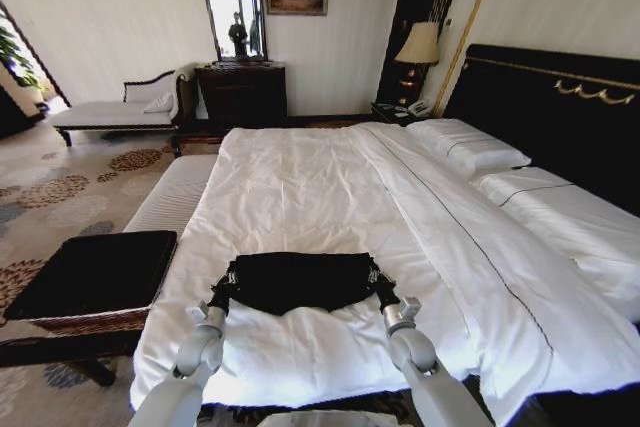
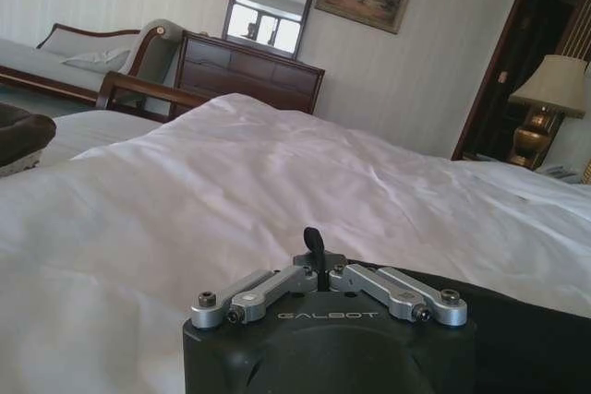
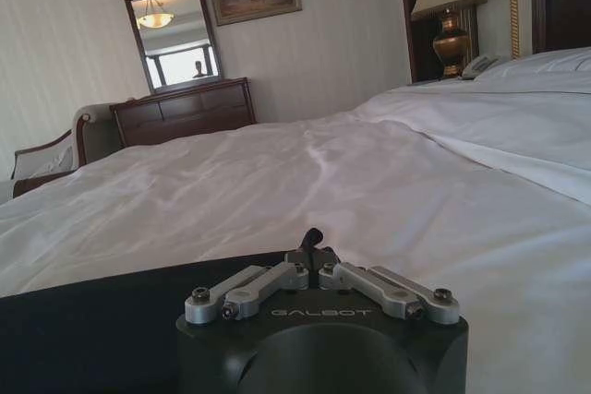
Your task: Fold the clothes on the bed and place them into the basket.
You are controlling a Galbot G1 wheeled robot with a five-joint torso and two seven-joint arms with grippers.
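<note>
The clothes are one black T-shirt [image 1: 300, 280], folded into a wide band on the white bed [image 1: 300, 172] near its front edge. My left gripper [image 1: 226, 285] sits at the band's left end and my right gripper [image 1: 380, 285] at its right end. In the left wrist view, the left gripper [image 2: 314, 244] is shut, with the black cloth [image 2: 517, 325] running off beside it. The right gripper [image 3: 312, 239] is likewise shut, the cloth [image 3: 92, 320] stretching away from it. The basket [image 1: 80, 322], brown wicker with a black top, stands on the bench left of the bed.
A pale striped bench [image 1: 175, 192] lies along the bed's left side under the basket. Pillows [image 1: 470, 147] and the black headboard [image 1: 550, 97] are at the right. A dark dresser [image 1: 243, 92], a chaise [image 1: 110, 112] and a lamp [image 1: 418, 47] line the far wall.
</note>
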